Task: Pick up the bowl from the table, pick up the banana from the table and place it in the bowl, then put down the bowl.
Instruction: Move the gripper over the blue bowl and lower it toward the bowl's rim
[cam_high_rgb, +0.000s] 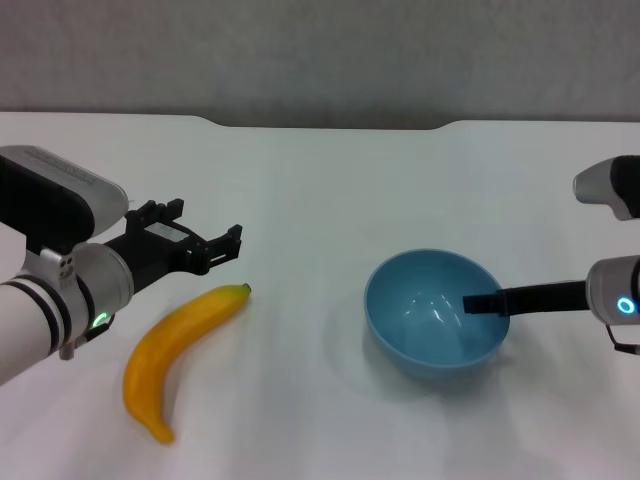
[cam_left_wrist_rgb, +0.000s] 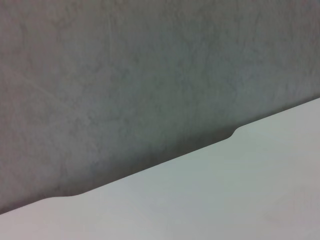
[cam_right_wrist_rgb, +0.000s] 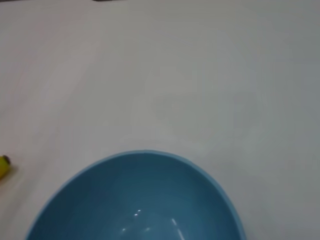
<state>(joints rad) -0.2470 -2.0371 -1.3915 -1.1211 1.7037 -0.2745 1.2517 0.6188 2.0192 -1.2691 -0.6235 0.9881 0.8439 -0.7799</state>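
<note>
The light-blue bowl is right of centre on the white table, tilted slightly. My right gripper comes in from the right and is part open at the bowl's right rim, with one black finger inside. The right wrist view looks into the bowl. The yellow-orange banana lies at the front left, its stem end pointing toward the bowl. Its tip shows in the right wrist view. My left gripper is open and empty, just behind the banana's stem end, apart from it.
The table's far edge has a shallow notch with a grey wall behind it. The left wrist view shows only that edge and bare tabletop. Bare white tabletop lies between banana and bowl.
</note>
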